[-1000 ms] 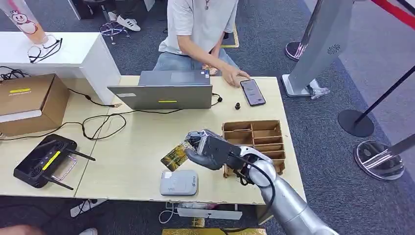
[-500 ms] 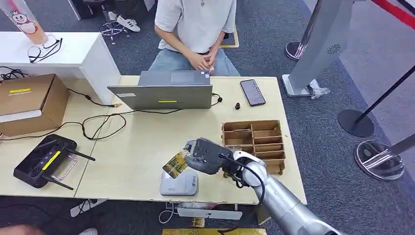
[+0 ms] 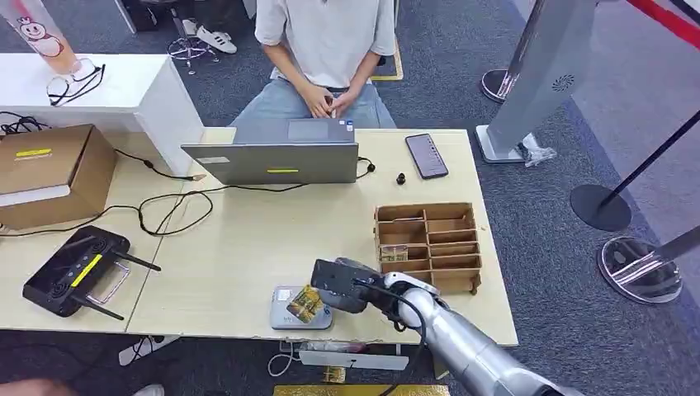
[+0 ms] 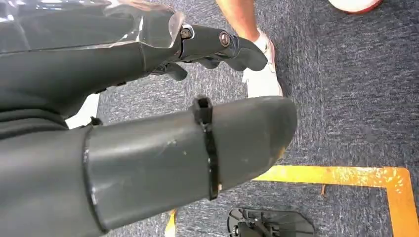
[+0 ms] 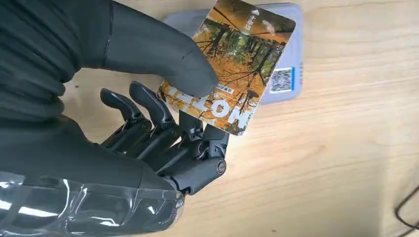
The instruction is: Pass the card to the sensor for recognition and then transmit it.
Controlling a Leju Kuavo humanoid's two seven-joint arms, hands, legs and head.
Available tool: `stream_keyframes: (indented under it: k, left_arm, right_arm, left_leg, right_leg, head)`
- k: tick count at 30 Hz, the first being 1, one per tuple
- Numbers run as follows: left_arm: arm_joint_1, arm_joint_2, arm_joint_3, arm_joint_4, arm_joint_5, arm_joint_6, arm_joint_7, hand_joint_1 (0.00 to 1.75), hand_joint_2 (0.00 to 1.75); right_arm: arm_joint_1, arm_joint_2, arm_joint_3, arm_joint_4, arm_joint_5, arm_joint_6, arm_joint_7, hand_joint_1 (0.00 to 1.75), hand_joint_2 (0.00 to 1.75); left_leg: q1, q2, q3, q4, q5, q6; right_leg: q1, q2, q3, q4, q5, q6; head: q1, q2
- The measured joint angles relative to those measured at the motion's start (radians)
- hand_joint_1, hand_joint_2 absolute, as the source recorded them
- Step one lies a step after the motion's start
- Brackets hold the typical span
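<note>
**Inspector:** Where is the card?

**Onlooker:** The card (image 5: 231,68), printed with an autumn forest, is pinched in the right hand (image 3: 340,283), with the thumb on its face and the fingers (image 5: 148,111) curled beneath it. It sits over the sensor (image 3: 290,316), a flat grey pad near the front edge of the desk (image 3: 239,239). From the wrist view the card covers much of the pad, leaving a blue-and-white code label exposed beside it. I cannot tell whether the card touches the pad or hangs just above it.

**Inspector:** Left hand?

**Onlooker:** The left hand (image 4: 148,128) hangs down by the floor, over grey carpet and a yellow floor marking. It holds nothing; how far its fingers are spread I cannot tell from this angle.

**Inspector:** Which step is this?

**Onlooker:** In my judgement, the recognition step: card presented to the reader, not yet handed on.

**Inspector:** Surroundings?

**Onlooker:** A wooden divided tray (image 3: 429,243) stands just beyond the right hand. Further back are a laptop (image 3: 276,157) and a phone (image 3: 427,155). A person (image 3: 326,49) sits at the far side of the desk, hands in lap. A black device with antennas (image 3: 74,272) and a cardboard box (image 3: 49,169) lie at the left.

**Inspector:** Next move?

**Onlooker:** Probably to keep the card flat and steady over the pad until it reads, then lift it with the pinch kept firm and carry it onward; whether to the person or to the tray, I cannot say. The thin card could slip in that pinch.
</note>
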Motion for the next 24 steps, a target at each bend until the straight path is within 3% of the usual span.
stream_keyframes:
  k: [11, 24]
  left_arm:
    - [-0.007, 0.0, 0.0, 0.0, 0.0, -0.002, 0.0, 0.0, 0.0]
    - [-0.01, 0.0, 0.0, 0.0, -0.002, -0.005, 0.002, 0.0, 0.0]
  right_arm:
    - [-0.007, 0.008, 0.028, 0.044, 0.063, -0.037, 0.023, 1.75, 1.75]
    - [-0.037, 0.036, 0.034, 0.083, 0.048, -0.045, 0.032, 1.75, 1.75]
  left_leg:
    - [0.0, 0.0, 0.0, 0.0, 0.0, 0.0]
    - [0.0, 0.0, 0.0, 0.0, 0.0, 0.0]
  right_leg:
    - [0.0, 0.0, 0.0, 0.0, 0.0, 0.0]
    - [0.0, 0.0, 0.0, 0.0, 0.0, 0.0]
  head:
    - [0.0, 0.0]
    - [0.0, 0.0]
